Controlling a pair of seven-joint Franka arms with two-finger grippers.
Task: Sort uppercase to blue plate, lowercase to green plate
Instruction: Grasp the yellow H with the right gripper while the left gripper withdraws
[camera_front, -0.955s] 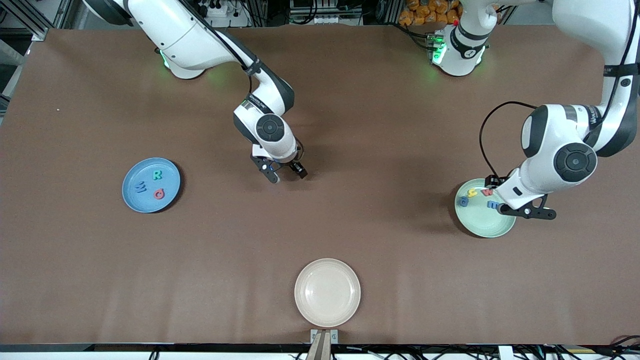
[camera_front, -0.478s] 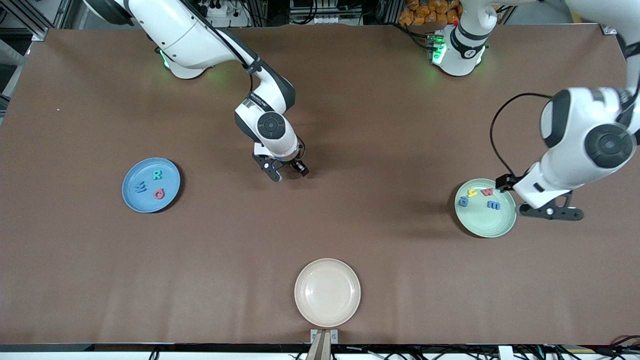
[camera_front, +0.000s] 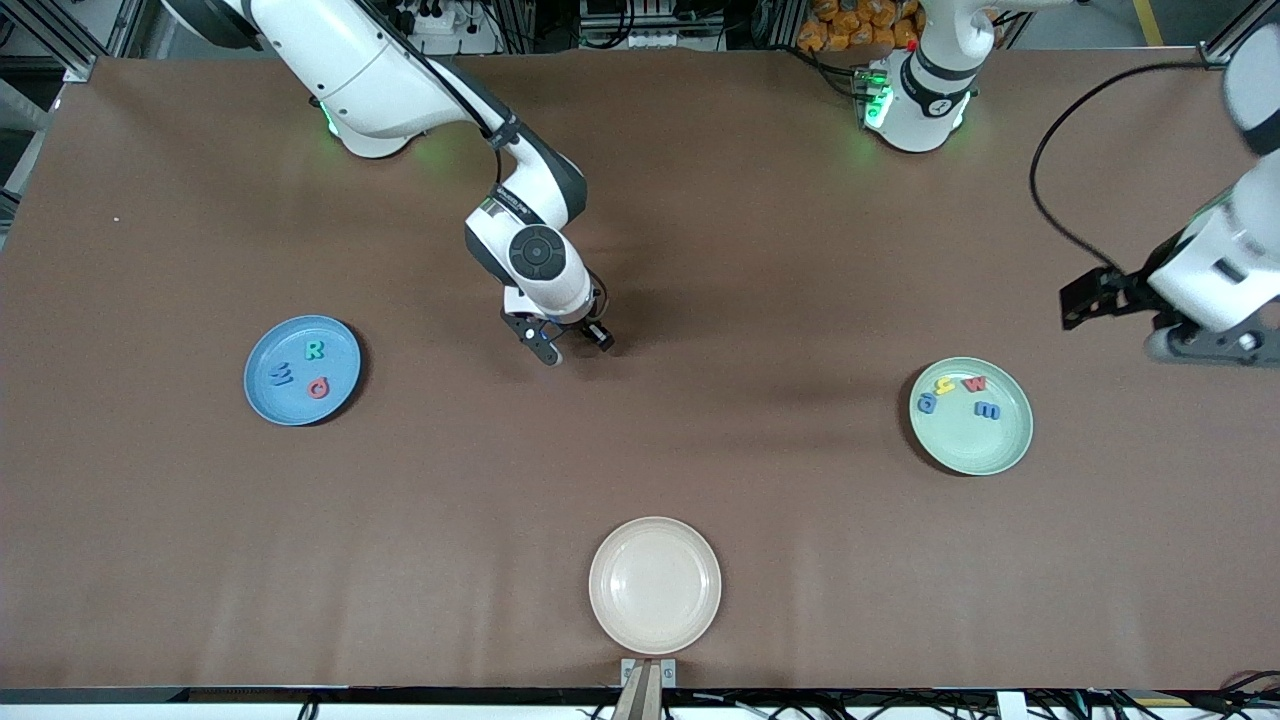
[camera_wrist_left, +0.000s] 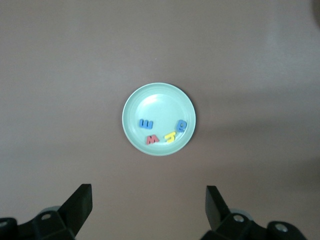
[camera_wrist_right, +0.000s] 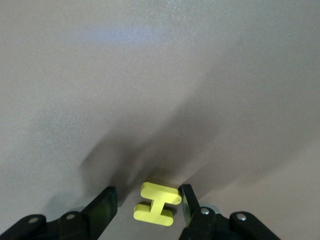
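Yellow H (camera_wrist_right: 157, 203) lies flat on the brown table (camera_front: 760, 300) between the fingers of my right gripper (camera_wrist_right: 148, 206); one finger touches it, the other stands apart, so the jaws are not yet clamped. My left gripper (camera_wrist_left: 149, 206) hangs wide open, high above the green plate (camera_front: 985, 450) holding m, g, h and w. R, W and Q sit on the blue plate (camera_front: 262, 352).
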